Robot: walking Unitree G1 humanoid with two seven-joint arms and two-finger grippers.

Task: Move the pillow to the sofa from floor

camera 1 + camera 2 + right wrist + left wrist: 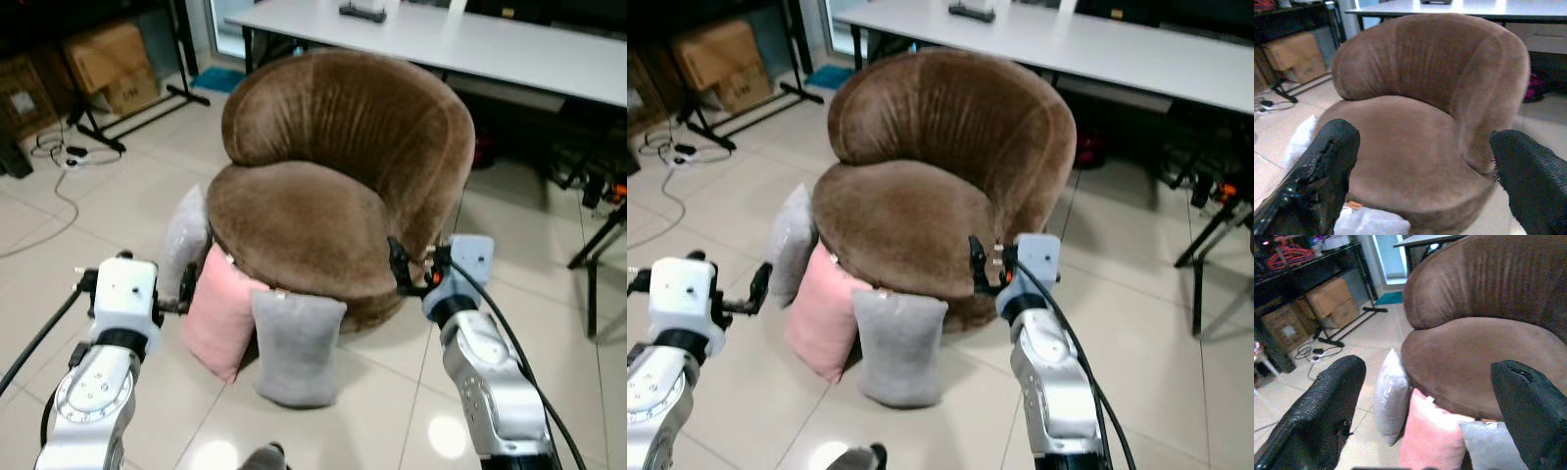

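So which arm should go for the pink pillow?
Probably left: the open left gripper has the pink pillow ahead and below, while the right gripper is across the sofa.

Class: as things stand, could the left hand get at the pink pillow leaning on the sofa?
Probably yes. The left hand is open well short of the pink pillow, with nothing between them; the pillow's near side is bare, though a grey pillow leans against its other side.

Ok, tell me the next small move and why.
Probably move the left tool forward toward the pink pillow. That pillow leans on the brown sofa well past the open tool, and nothing is gripped yet. The right tool hovers open too.
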